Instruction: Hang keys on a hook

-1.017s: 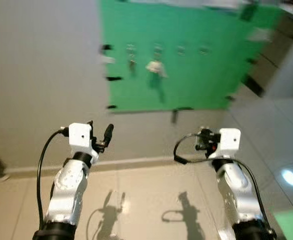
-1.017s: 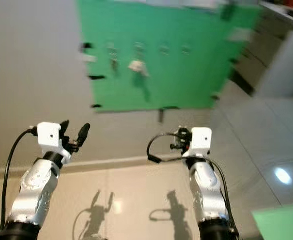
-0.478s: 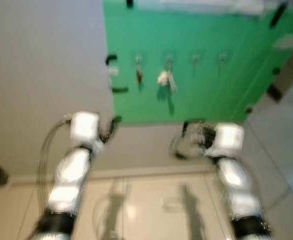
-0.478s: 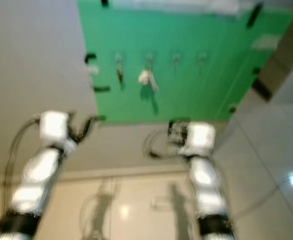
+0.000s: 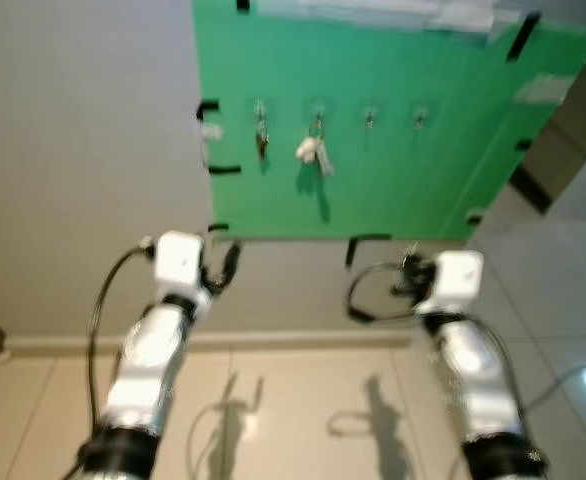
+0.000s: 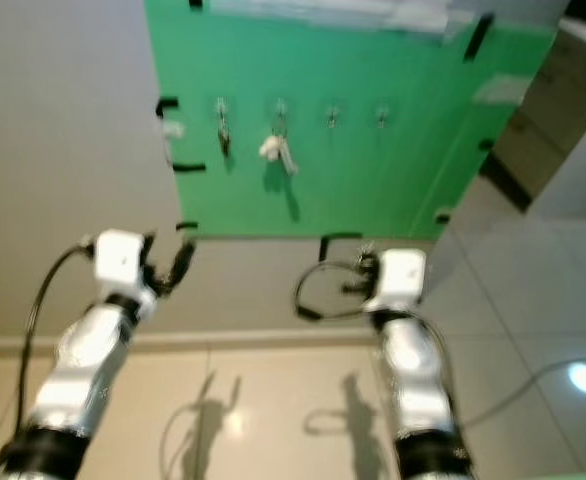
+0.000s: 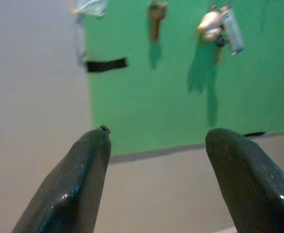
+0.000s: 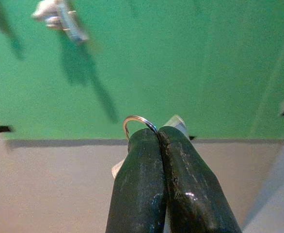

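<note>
Green sheeting (image 5: 413,150) covers the wall ahead of me, taped at its edges, and in my left eye view it carries a row of 4 hooks. The first hook (image 5: 260,108) holds a dark key (image 5: 262,143), the second hook (image 5: 317,110) holds a pale bunch (image 5: 313,150), and the third hook (image 5: 370,115) and fourth hook (image 5: 419,118) look bare. My left gripper (image 5: 221,268) and my right gripper (image 5: 410,272) are both raised in front of me, well short of the sheet and lower than the hooks.

The right eye view gives the same layout, with tiled floor (image 6: 273,400) beneath my arms.

In my left wrist view the 2 fingers (image 7: 79,184) stand spread wide with nothing between them, aimed below the dark key and pale bunch.

In my right wrist view the fingers (image 8: 142,189) are pressed together, pinching the keys (image 8: 173,122), whose thin ring (image 8: 137,121) pokes up above the tips.

As I judge it, the pick-up is done and the approach is partway. Left to do: close on the wall, lift the ring to a bare hook, thread it and release.
</note>
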Robot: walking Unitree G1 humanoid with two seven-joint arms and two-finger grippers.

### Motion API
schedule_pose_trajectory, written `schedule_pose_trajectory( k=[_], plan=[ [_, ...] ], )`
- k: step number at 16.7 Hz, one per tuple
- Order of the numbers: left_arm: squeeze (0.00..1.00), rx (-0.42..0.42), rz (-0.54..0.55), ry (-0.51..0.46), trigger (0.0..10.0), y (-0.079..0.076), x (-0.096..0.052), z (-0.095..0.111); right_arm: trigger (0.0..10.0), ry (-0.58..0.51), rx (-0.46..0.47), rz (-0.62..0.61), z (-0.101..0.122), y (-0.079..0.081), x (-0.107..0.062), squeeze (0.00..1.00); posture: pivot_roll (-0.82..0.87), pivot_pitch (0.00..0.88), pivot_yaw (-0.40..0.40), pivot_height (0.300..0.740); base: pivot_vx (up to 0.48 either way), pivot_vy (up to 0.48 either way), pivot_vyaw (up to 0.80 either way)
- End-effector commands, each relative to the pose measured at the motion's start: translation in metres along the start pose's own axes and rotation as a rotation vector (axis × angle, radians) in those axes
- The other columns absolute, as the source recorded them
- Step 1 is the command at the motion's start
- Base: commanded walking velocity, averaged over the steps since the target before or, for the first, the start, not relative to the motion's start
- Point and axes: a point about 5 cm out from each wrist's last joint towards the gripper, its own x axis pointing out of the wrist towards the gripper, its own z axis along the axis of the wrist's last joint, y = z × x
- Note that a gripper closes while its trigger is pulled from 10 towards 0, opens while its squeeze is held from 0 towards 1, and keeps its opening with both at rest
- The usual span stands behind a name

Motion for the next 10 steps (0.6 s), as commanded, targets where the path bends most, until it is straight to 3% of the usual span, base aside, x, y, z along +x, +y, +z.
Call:
schedule_pose_trajectory(
  k=[1,4,6,8,9,10],
  plan=[
    [0.0,0.004,-0.007,-0.015,10.0,-0.004,0.004,0.005,10.0,-0.005,-0.013,-0.015,0.002,-0.007,0.0,0.0,-0.01,0.0,0.002,0.74,0.0,-0.442,0.0],
    [0.0,-0.01,0.027,-0.007,10.0,0.001,0.005,0.004,10.0,0.007,0.006,0.046,0.007,-0.002,0.003,0.0,-0.01,0.0,0.004,0.74,0.1,-0.265,0.0],
    [0.0,-0.012,0.024,-0.01,10.0,0.002,0.006,0.005,10.0,-0.011,0.093,0.179,0.037,0.0,0.017,0.0,-0.02,0.0,0.005,0.74,0.0,0.0,0.0],
    [0.0,0.0,0.02,-0.019,10.0,0.002,0.01,0.009,10.0,-0.023,0.251,0.297,0.064,-0.004,0.023,0.0,-0.02,0.0,-0.004,0.74,0.0,0.0,0.0],
    [0.0,0.001,0.019,-0.021,10.0,0.002,0.011,0.01,10.0,-0.024,0.255,0.3,0.065,-0.005,0.023,0.0,-0.02,0.0,-0.004,0.74,0.0,0.0,0.0],
    [0.0,0.0,0.026,-0.029,10.0,0.003,0.011,0.012,10.0,-0.026,0.326,0.342,0.074,-0.011,0.023,0.0,-0.02,0.0,-0.01,0.74,0.0,0.0,0.0]
  ],
)
